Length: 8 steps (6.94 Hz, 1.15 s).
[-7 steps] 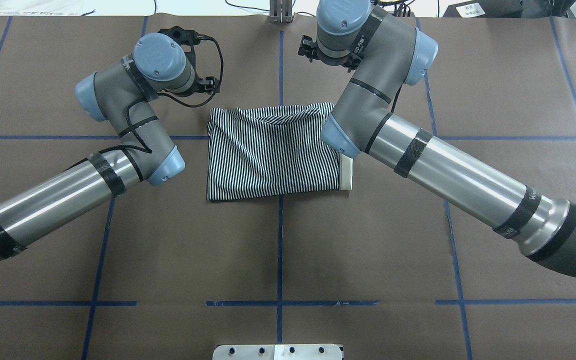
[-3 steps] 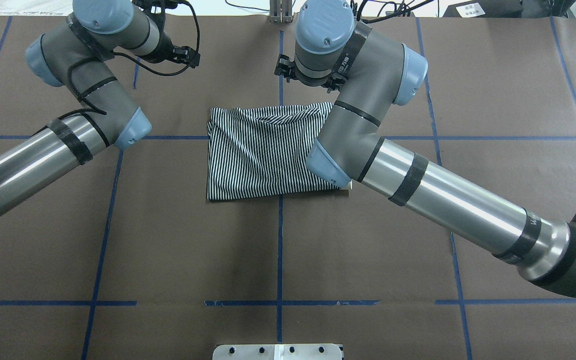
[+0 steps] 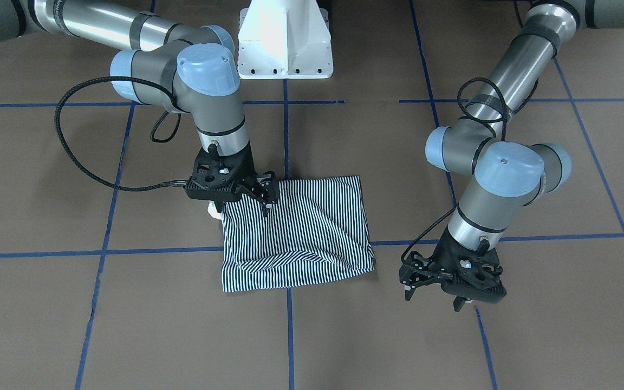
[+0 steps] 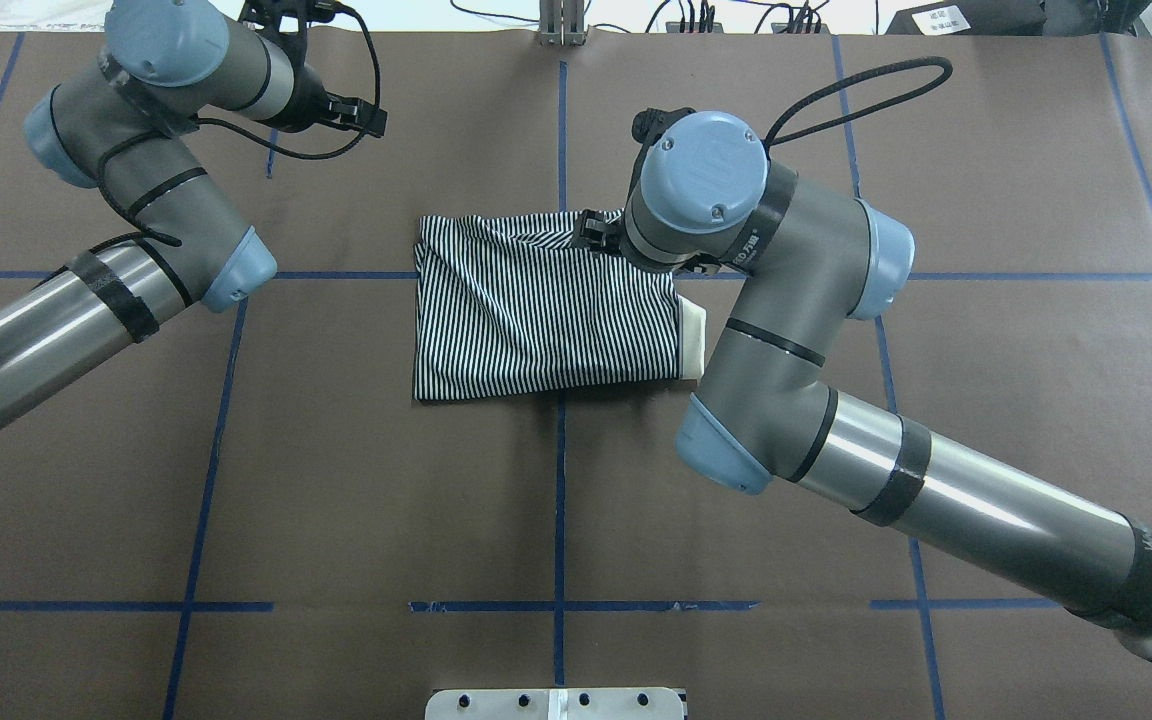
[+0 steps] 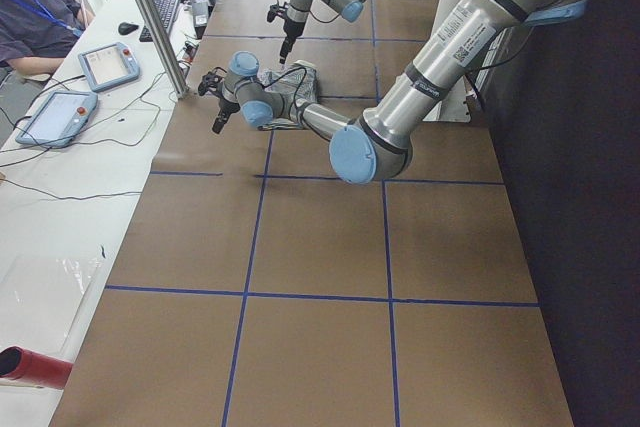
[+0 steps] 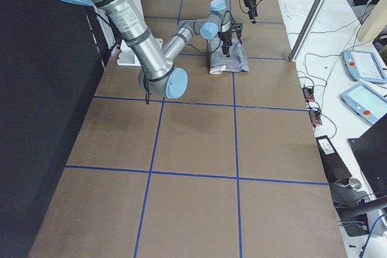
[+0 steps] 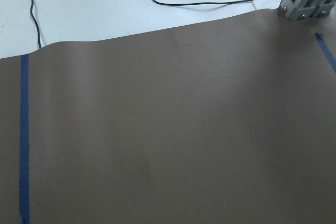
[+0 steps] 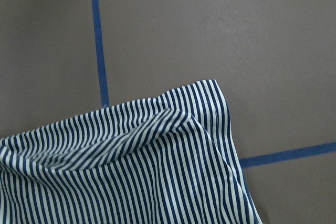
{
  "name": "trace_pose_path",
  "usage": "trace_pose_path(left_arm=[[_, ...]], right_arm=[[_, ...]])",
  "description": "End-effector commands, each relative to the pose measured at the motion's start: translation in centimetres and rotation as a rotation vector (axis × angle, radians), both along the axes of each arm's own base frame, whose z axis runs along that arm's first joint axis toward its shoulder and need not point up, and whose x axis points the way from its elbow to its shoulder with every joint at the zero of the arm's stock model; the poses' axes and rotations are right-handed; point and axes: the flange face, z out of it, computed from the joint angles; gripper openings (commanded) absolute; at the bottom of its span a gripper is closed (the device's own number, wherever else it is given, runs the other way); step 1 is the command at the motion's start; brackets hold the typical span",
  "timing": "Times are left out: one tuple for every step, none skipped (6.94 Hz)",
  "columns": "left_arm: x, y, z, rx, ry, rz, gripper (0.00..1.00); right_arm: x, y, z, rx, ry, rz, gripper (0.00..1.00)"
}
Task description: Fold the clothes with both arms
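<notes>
The striped polo shirt [image 4: 536, 310] lies folded into a rectangle at the table's middle, and it also shows in the front-facing view [image 3: 296, 233]. Its cream collar [image 4: 693, 340] peeks out at the right edge. My right gripper [image 3: 266, 197] hangs over the shirt's far right corner with its jaws apart and holds nothing. In the right wrist view that corner of the shirt [image 8: 131, 166] lies flat with a shallow ridge. My left gripper [image 3: 434, 295] is open and empty over bare table, to the shirt's far left. The left wrist view shows table covering and, at its edge, a white surface with a black cable and a metal post.
The brown table covering [image 4: 386, 500] has a grid of blue tape lines [image 4: 558, 480]. The white pedestal base [image 3: 285, 38] stands at the robot's side. A metal post [image 4: 561, 25] stands at the far edge. An operator [image 5: 30, 17] and tablets sit beyond the far edge.
My left arm swung away from the shirt to the far left corner. My right wrist moved from beyond the far edge back over the shirt's far right corner. The shirt stayed put.
</notes>
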Motion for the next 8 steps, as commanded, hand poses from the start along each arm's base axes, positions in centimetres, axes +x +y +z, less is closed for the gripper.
trace_pose_path(left_arm=[[-0.3,0.8,-0.2,0.03,0.023,-0.001,1.0],[-0.3,0.9,-0.6,0.036,0.028,-0.001,1.0],[-0.3,0.9,-0.7,0.038,0.028,0.0,1.0],[-0.3,0.9,-0.7,0.038,0.028,-0.002,1.0],[-0.3,0.9,-0.7,0.038,0.028,-0.002,1.0],[-0.3,0.9,-0.7,0.038,0.028,-0.002,1.0],[-0.3,1.0,-0.6,0.037,0.027,-0.002,1.0],[-0.3,1.0,-0.6,0.037,0.027,-0.002,1.0]], right_arm=[[-1.7,1.7,2.6,0.016,-0.024,-0.028,1.0],[-1.9,1.8,3.7,0.014,-0.03,-0.026,1.0],[-2.1,2.3,5.1,0.005,-0.012,-0.033,1.0],[-2.6,3.2,6.9,-0.003,0.012,-0.04,1.0],[-3.2,3.8,7.0,0.006,0.02,-0.04,1.0],[-3.7,4.1,7.2,0.008,0.027,-0.043,1.0],[-4.2,4.2,7.7,0.006,0.039,-0.043,1.0],[-4.3,4.2,7.3,0.009,0.034,-0.043,1.0]])
